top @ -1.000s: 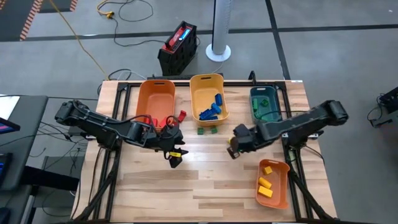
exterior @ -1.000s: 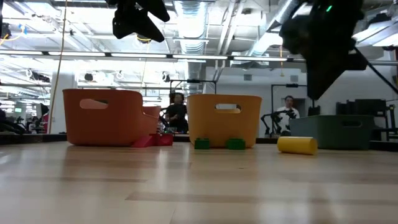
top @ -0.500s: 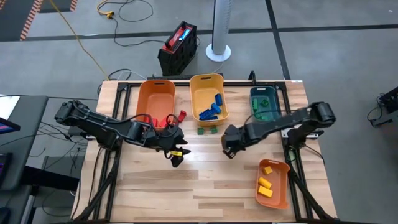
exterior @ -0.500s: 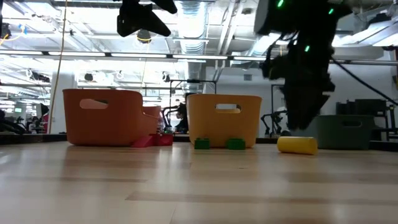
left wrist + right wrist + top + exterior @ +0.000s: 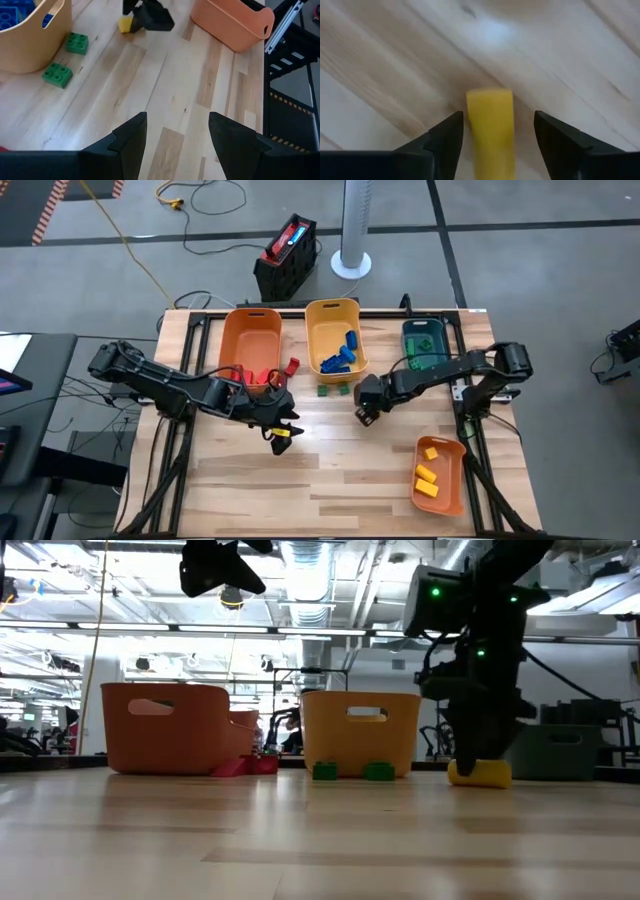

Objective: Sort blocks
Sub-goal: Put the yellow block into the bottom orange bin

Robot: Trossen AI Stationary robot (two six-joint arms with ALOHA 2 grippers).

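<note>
From above, the right gripper (image 5: 366, 412) sits low over the middle of the table (image 5: 330, 470), just in front of the yellow bin (image 5: 335, 340), which holds blue blocks (image 5: 340, 359). Two green blocks (image 5: 334, 390) lie on the wood before that bin, and red blocks (image 5: 272, 372) sit at the orange bin (image 5: 250, 345) on the left. The teal bin (image 5: 426, 345) stands at the right rear; a second orange bin (image 5: 440, 473) near the right front holds yellow blocks (image 5: 428, 475). The left gripper (image 5: 279, 432) hovers over the left-centre of the table, a small yellow part showing at its tip.

At table height, the right gripper (image 5: 478, 755) reaches down onto a yellow block (image 5: 480, 774) lying on the wood, right of the green blocks (image 5: 351, 771) — the left gripper (image 5: 218, 565) hangs high above.

The left wrist view shows its fingers (image 5: 131, 137) spread over bare wood, holding nothing, with the green blocks (image 5: 66, 59) beside the yellow bin (image 5: 30, 35).

The right wrist view shows its fingers (image 5: 447, 137) spread on either side of the yellow block (image 5: 491, 127), not yet pinching it — the block rests on the table.
</note>
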